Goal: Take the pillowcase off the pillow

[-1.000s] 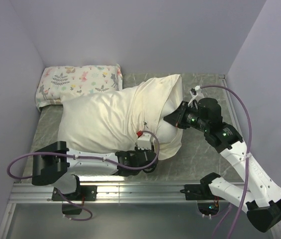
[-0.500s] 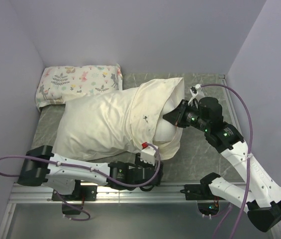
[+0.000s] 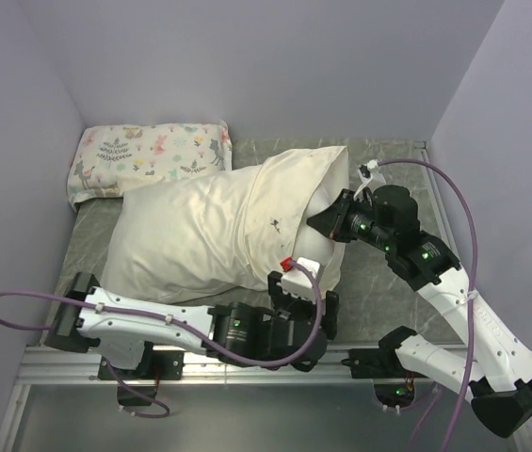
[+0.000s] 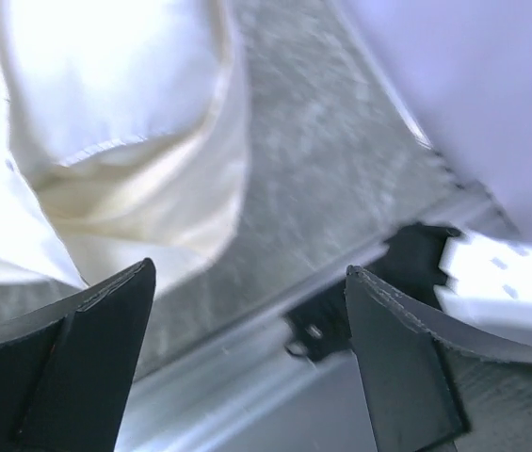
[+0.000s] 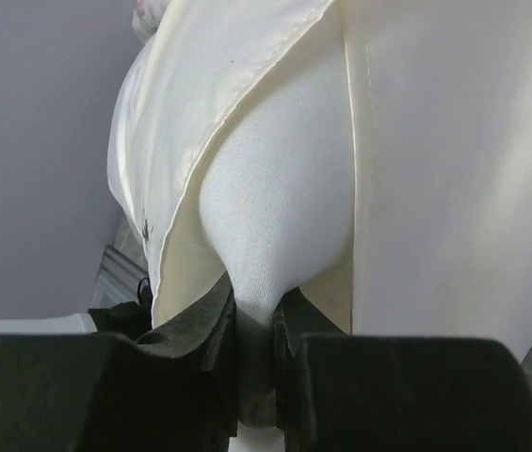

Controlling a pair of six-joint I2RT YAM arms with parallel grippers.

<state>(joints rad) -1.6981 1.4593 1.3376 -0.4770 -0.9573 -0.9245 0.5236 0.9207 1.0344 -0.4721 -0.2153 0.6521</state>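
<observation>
Pillowcase lies across the bench with its long axis running left to right. Its closed end is at the left end of the pillow and its open mouth at the right end, where the pillow bulges out bare and white. My right pincer sits at that bare end, jaws nipped tight on a fold of the pillow's white cover. The cream hem curls just beside the pinch in the right wrist view. My left pincer hovers at the pillow's near side, jaws spread wide with nothing between them. In its wrist view the case's cream corner lies up and to the left of the fingers, apart from them. I judge the left arm nearer to the hem, so the next move falls to it. It should grip cream fabric only and draw it along the long axis toward the closed end while the right anchors the pillow.
</observation>
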